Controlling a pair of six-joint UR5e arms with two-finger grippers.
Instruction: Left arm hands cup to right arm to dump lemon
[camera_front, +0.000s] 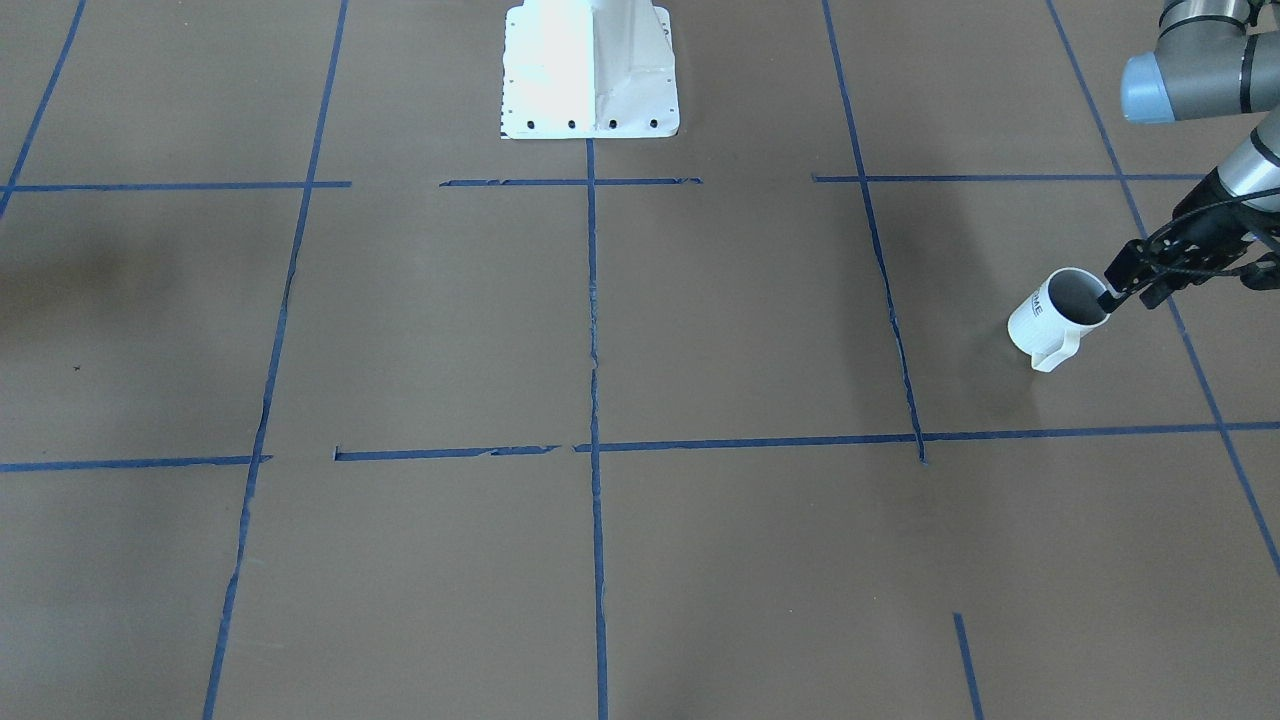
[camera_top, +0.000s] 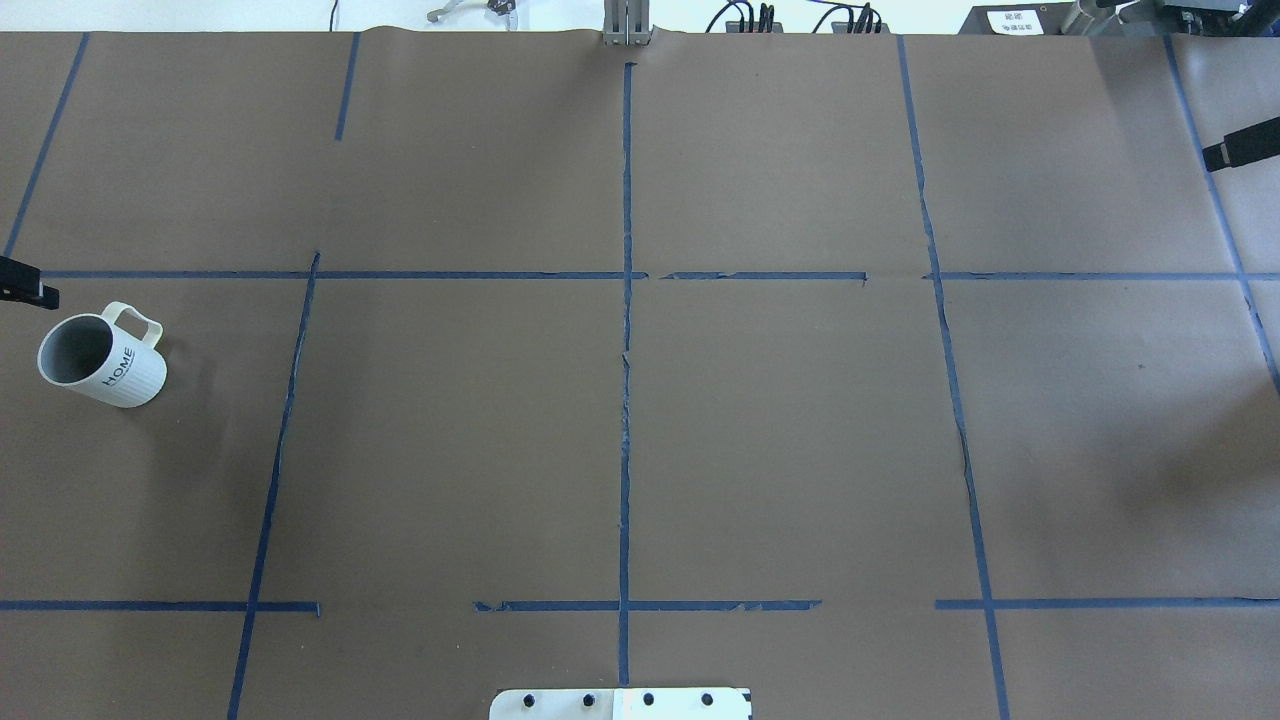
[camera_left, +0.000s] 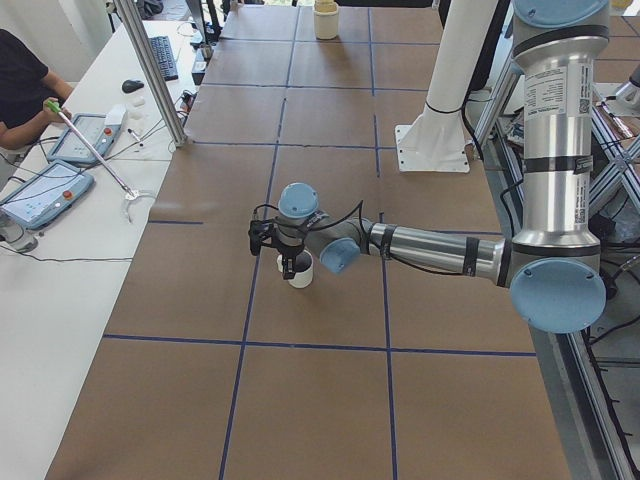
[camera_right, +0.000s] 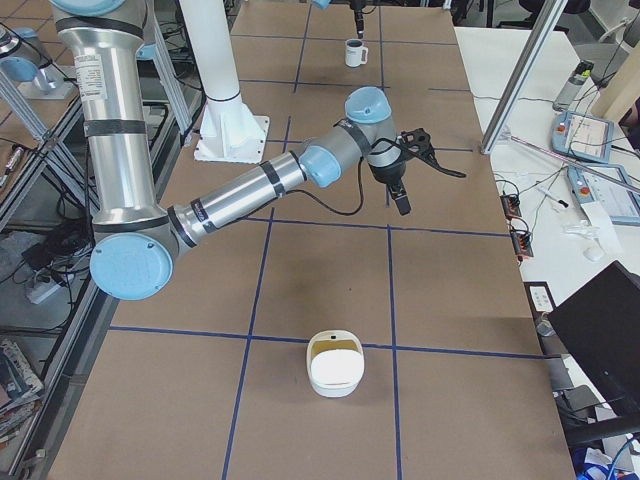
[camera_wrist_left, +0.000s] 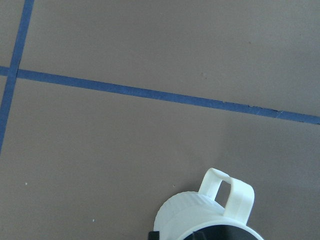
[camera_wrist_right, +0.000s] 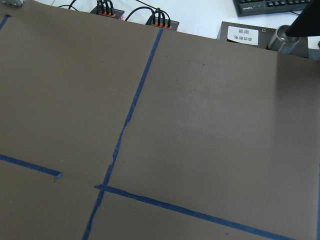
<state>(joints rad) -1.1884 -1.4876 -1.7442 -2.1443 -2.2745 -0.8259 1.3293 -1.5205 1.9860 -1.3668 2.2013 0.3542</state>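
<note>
Brown paper crossed with blue tape covers the surface (camera_top: 780, 420), and the cup (camera_top: 110, 365) stands upright at the robot's left end, its handle toward the operators' side and only grey showing inside. The left arm's fingers (camera_front: 1120, 272) hang parted at the cup's rim, with no clamp on it that can be made out. The right arm's fingers (camera_right: 401, 200) hang in the air well apart, and a white tub (camera_right: 335, 378) with a pale yellow inside sits at the right end.
</note>
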